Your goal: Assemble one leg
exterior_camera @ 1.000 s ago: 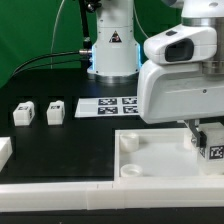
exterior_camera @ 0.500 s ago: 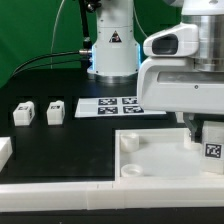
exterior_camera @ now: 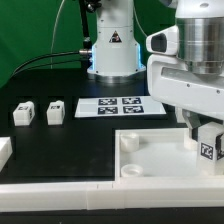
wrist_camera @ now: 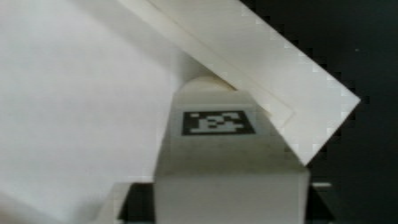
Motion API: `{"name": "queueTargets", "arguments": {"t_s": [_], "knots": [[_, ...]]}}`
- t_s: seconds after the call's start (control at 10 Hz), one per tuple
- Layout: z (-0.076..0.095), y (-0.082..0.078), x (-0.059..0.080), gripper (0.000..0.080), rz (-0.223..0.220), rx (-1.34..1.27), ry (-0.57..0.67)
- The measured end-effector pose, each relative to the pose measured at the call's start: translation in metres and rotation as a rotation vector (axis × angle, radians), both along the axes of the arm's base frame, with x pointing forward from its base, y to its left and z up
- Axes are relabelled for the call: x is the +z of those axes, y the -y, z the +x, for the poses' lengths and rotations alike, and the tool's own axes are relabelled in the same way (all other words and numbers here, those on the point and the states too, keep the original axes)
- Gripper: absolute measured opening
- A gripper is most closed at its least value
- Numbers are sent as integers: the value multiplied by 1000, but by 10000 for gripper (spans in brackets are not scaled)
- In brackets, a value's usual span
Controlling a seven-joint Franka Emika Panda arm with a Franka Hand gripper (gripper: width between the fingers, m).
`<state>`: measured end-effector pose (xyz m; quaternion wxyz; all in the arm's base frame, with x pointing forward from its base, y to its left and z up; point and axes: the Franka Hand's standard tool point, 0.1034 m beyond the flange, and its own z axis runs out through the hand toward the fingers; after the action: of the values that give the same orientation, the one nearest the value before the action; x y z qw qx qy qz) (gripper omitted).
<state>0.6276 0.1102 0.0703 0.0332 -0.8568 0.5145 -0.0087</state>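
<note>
In the exterior view, the gripper is pinching the leg over the white panel, beneath it. In the wrist view, the leg is sitting between the jaws; keeping it upright over the corner hole seems wise.

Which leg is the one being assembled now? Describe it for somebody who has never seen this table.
Find the large white panel at the front of the table. At its corner on the exterior view's right, the pincer grips a small white leg showing a tag. The three other legs lie loose, two of them far off.
</note>
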Motion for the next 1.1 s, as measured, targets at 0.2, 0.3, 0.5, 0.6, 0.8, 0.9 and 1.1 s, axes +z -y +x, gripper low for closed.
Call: {"name": "queueTargets", "arguments": {"t_s": [0.2, 0.3, 0.5, 0.6, 0.8, 0.9, 1.1], "knots": [[-1, 2, 0, 294, 15, -259, -17], [-1, 1, 0, 294, 32, -377, -29], [-2, 1, 0, 294, 45, -494, -40], [-2, 1, 0, 414, 43, -466, -39], [-2, 0, -1, 561, 41, -410, -37], [-2, 0, -1, 630, 38, -348, -34], [-2, 3, -3, 644, 22, -52, -18]]}}
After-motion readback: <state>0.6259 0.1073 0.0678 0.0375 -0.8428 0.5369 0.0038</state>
